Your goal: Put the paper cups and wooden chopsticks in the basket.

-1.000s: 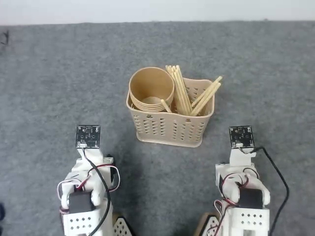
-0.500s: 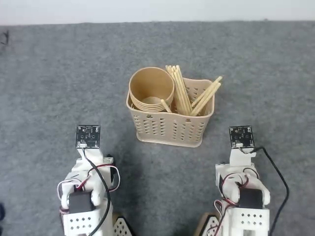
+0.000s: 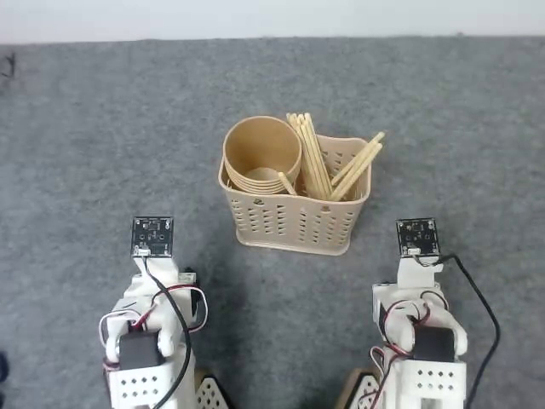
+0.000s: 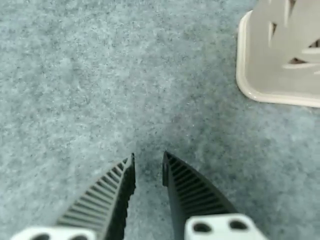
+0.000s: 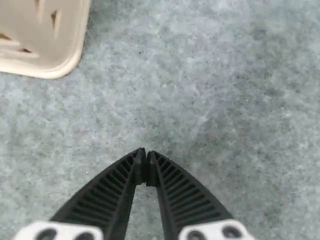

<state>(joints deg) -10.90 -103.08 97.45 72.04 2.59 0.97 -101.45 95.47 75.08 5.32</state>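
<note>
The beige slotted basket (image 3: 294,223) stands in the middle of the surface (image 3: 94,128). Nested paper cups (image 3: 262,152) sit upright in its left part. Beside them the wooden chopsticks (image 3: 322,166) lean in a bundle, their ends sticking out over the rim. The surface is grey and felt-like, with a pale wall strip (image 3: 272,17) behind. The left gripper (image 4: 148,161) hangs over bare surface near the basket's corner, its jaws slightly apart. The right gripper (image 5: 145,153) has its tips pressed together, holding nothing.

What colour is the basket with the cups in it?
The basket is cream-beige, with rows of small slots in its walls; the high view shows it best.
</note>
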